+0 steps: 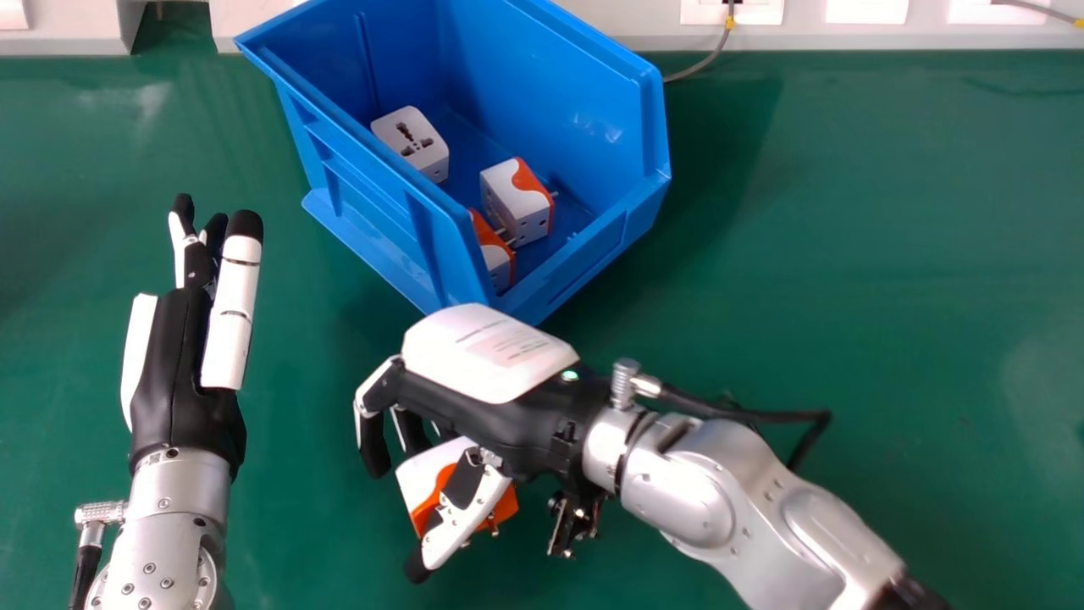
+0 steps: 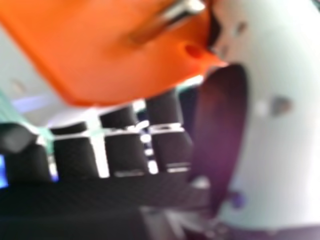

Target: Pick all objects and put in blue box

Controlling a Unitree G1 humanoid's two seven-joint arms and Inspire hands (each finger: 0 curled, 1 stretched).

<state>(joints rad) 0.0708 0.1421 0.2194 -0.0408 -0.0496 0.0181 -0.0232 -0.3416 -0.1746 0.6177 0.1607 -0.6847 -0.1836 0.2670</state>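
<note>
My right hand (image 1: 491, 398) is in front of the blue box (image 1: 389, 229), shut on a white and orange plug adapter (image 1: 423, 479), which sits between its thumb and curled fingers. Whether the adapter touches the table cannot be told. In the right hand view the adapter (image 2: 115, 55) is close up with a metal pin showing, and the right hand (image 2: 122, 150) has its thumb against the adapter's edge. Inside the box lie a white adapter (image 1: 411, 140) and two white and orange ones (image 1: 518, 199). At the left, my left hand (image 1: 182, 373) is open and holds nothing.
The box stands on a green table (image 1: 847, 296) near its back edge, angled, its low front towards me. A pale panel with sockets (image 1: 732, 10) runs behind the table, and a grey cable (image 1: 707, 59) hangs beside the box's right rear.
</note>
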